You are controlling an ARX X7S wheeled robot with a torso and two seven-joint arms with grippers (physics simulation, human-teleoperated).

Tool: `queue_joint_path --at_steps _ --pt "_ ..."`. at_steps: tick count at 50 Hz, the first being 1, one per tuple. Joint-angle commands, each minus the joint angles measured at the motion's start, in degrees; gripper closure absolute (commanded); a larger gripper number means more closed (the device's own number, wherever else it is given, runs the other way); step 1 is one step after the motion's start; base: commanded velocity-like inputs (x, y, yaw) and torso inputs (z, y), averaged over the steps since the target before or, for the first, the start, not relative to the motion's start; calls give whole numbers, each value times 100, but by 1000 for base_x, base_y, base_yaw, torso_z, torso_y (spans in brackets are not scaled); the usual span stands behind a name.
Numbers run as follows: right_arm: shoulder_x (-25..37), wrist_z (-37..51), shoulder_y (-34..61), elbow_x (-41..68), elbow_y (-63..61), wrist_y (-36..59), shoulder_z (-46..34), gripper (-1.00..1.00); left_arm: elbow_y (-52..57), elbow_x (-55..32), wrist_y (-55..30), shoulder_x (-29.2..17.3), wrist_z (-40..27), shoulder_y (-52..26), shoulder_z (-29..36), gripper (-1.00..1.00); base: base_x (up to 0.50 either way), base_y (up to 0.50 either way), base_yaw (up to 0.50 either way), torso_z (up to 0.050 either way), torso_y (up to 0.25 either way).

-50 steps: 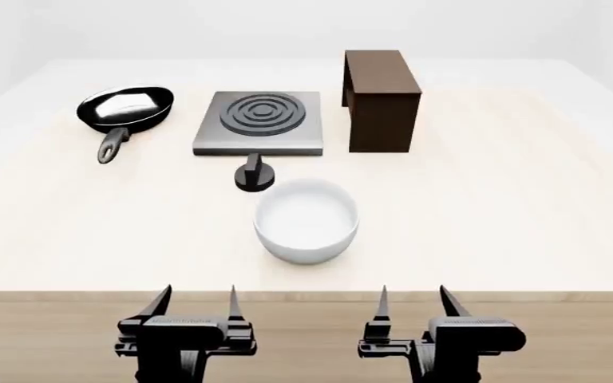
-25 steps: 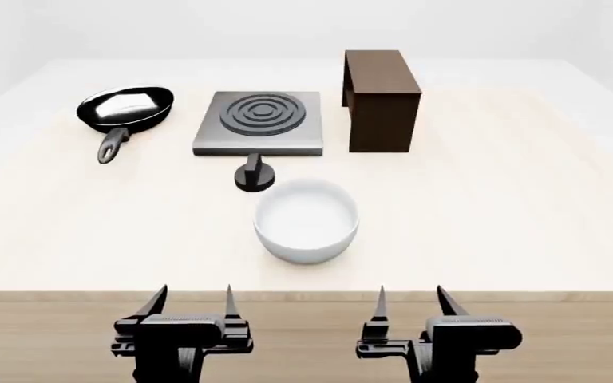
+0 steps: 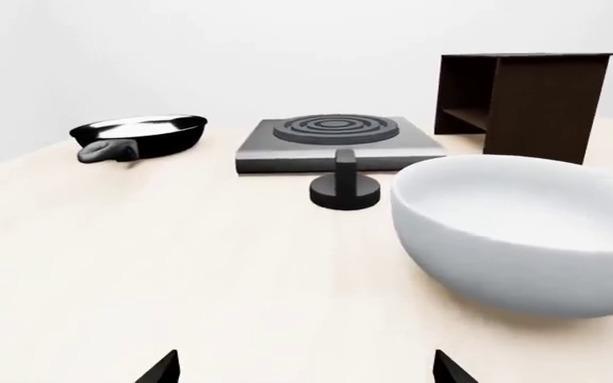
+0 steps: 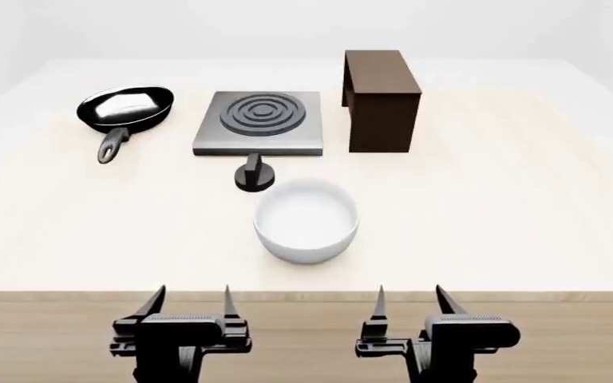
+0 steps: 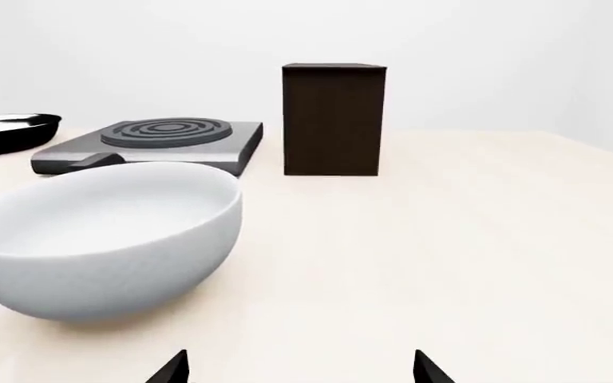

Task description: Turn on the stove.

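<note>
The stove (image 4: 258,122) is a flat grey square hotplate with dark ring burners at the table's far middle; it also shows in the left wrist view (image 3: 337,144) and the right wrist view (image 5: 152,144). Its black round knob (image 4: 255,175) sits just in front of it, between the hotplate and a white bowl (image 4: 306,219), and shows in the left wrist view (image 3: 344,186). My left gripper (image 4: 192,303) and right gripper (image 4: 410,302) are both open and empty, side by side at the table's near edge, far from the knob.
A black frying pan (image 4: 124,112) lies left of the stove, handle toward me. A dark brown wooden box (image 4: 381,100) stands right of the stove. The white bowl sits between my grippers and the knob. The light wooden table (image 4: 520,223) stretches wide on both sides.
Both grippers have shifted very slightly to the left and a touch higher in the head view. Nothing on the table has moved.
</note>
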Motion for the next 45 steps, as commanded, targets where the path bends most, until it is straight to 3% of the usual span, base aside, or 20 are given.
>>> queue_joint_path --at_steps 1,20,45 --pt "-396 -459 -28 -391 13 37 446 -100 -107 441 40 384 480 22 -497 -100 0 0 0 0 0" --pt "-198 -138 -35 -245 10 -1 202 -100 -148 226 83 177 218 16 -239 -100 0 12 0 0 0" --pt "-18 26 -15 -22 6 -33 13 -100 -140 58 67 10 28 -13 -34 -100 0 500 0 0 0"
